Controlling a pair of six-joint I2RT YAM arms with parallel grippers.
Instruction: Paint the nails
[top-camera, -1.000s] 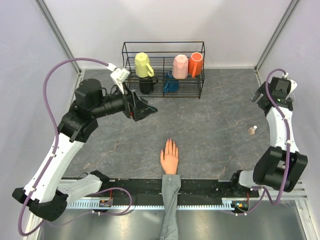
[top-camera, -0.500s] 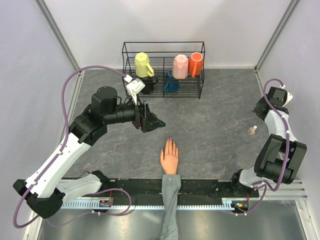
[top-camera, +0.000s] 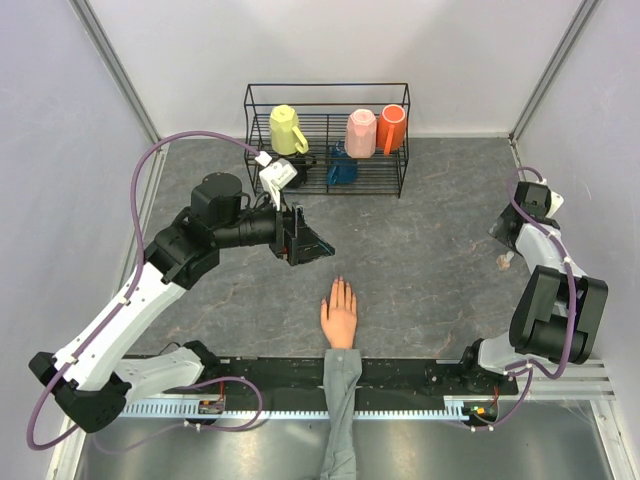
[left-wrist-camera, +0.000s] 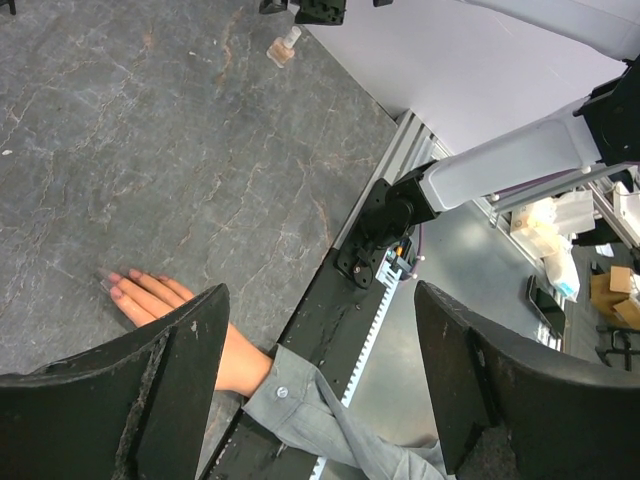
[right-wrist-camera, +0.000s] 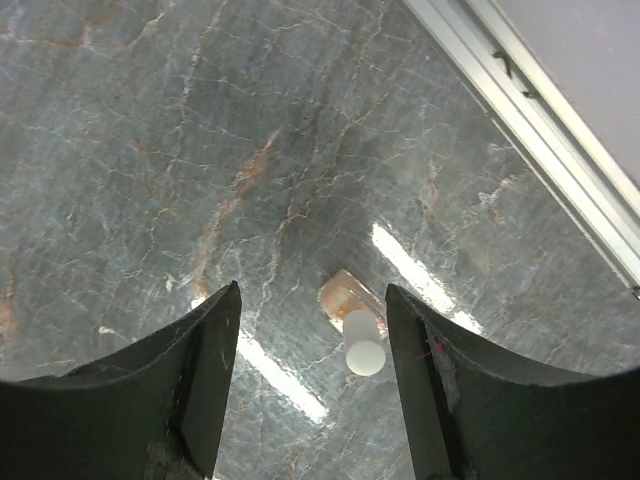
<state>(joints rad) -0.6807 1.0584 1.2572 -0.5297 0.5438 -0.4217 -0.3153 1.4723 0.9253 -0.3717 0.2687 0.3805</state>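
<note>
The peach mannequin hand (top-camera: 340, 315) lies palm down near the front edge, its grey sleeve (top-camera: 341, 395) running back over the rail. Its pale nails (top-camera: 339, 283) point away from the arms; the left wrist view shows some of them (left-wrist-camera: 114, 290) beside the left finger. My left gripper (top-camera: 318, 247) hovers open beyond and left of the fingertips, holding nothing (left-wrist-camera: 320, 295). A small nail polish bottle (top-camera: 505, 261) with a white cap (right-wrist-camera: 365, 351) stands at the right. My right gripper (top-camera: 503, 243) hangs open above it (right-wrist-camera: 312, 292), the bottle nearer its right finger and untouched.
A black wire rack (top-camera: 328, 140) at the back holds a yellow jug (top-camera: 288, 130), a pink cup (top-camera: 361, 133), an orange cup (top-camera: 393, 128), and black and blue items below. A black rail (top-camera: 400, 372) runs along the near edge. Walls close in left and right.
My left gripper has swung right and nearer, towards the mannequin hand. My right gripper has come forward over the bottle and its jaws have narrowed.
</note>
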